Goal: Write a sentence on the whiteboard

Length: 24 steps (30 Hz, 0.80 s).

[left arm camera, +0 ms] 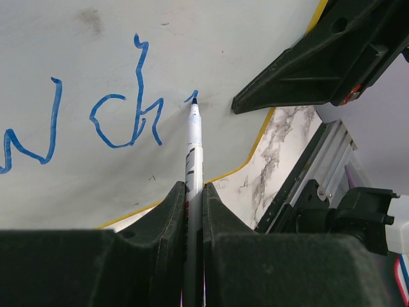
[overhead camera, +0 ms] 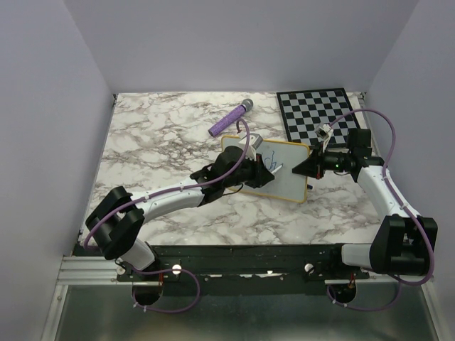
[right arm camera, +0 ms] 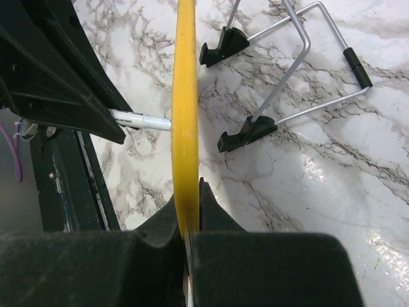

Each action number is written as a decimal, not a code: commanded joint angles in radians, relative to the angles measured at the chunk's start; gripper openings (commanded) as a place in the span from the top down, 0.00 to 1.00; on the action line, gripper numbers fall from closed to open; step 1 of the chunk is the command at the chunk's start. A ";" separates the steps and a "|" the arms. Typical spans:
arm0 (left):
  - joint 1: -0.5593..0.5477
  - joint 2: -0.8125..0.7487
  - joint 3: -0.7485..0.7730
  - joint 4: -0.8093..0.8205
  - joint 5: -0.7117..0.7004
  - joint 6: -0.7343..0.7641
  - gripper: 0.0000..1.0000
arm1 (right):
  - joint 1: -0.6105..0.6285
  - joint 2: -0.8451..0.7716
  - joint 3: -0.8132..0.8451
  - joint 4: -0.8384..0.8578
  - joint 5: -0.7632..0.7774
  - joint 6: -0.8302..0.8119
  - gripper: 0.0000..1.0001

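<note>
A purple tube [overhead camera: 230,118] and a checkered board [overhead camera: 318,114] lie far back on the glossy marbled tabletop [overhead camera: 156,149], pale walls [overhead camera: 57,85] around. The whiteboard [overhead camera: 288,179] sits right of centre, its yellow rim pinched in the right gripper's [right arm camera: 187,204] jaws. The left gripper's [left arm camera: 193,192] jaws pinch a white marker [left arm camera: 193,137], tip beside the blue sentence [left arm camera: 124,121].

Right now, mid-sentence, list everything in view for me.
table: one, white-grey marble, under everything
whiteboard: one, white with yellow frame, mid-table
lettering: a few blue letters, on whiteboard
marker: one, white barrel, tip on whiteboard
stand: one, silver wire with black feet, behind whiteboard
cylinder: one, purple, far centre of table
checkerboard: one, black-and-white, far right corner
left gripper: black, shut on marker
right gripper: black, shut on whiteboard's edge
</note>
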 commanded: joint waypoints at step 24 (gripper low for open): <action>0.018 -0.029 -0.008 0.009 -0.060 -0.001 1.00 | 0.004 -0.014 0.002 0.007 -0.021 -0.021 0.99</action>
